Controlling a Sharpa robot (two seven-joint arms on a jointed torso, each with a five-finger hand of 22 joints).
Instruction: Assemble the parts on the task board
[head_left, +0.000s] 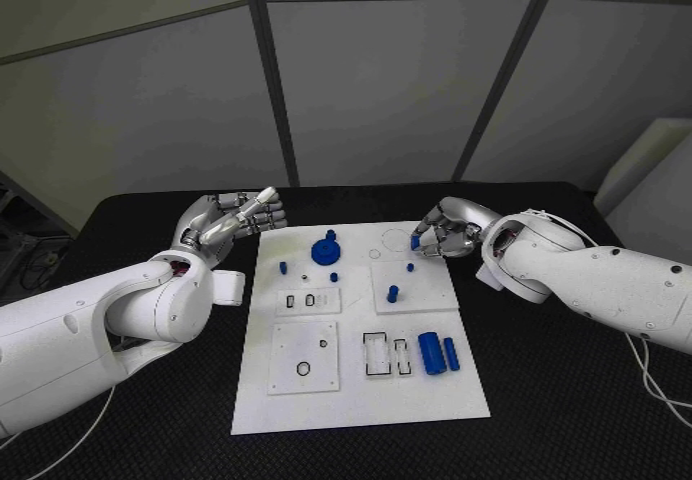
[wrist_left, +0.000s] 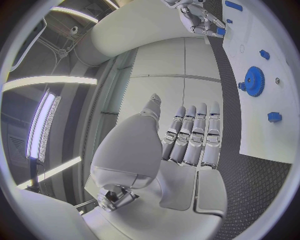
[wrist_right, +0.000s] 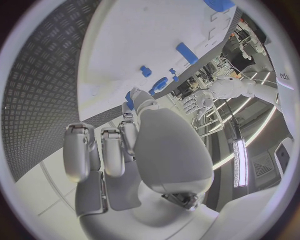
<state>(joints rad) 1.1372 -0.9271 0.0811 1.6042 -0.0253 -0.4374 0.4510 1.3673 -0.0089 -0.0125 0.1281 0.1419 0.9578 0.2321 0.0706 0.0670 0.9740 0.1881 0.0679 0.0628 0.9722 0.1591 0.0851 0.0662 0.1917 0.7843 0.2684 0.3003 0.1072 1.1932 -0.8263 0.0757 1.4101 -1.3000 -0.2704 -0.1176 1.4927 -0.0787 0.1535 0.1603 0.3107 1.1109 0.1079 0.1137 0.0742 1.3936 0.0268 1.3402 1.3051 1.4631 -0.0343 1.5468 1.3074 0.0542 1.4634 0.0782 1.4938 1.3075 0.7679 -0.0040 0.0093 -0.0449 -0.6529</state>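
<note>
Two blue cylinders (head_left: 440, 353) on task board (head_left: 433, 400); right hand (head_left: 444, 232) pinching blue part (head_left: 415, 242), left hand (head_left: 231, 222) spread

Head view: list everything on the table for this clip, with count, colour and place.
Task board: one, white, middle of the black table.
Gear: one, blue, far left part of the board.
Cylinders: two, blue, lying side by side near the board's right edge.
Small pegs: several, blue, standing about the board's middle.
Left hand: silver, holds nothing, fingers together, off the board's far left corner.
Right hand: silver, pinches a small blue part over the board's far right corner.
</note>
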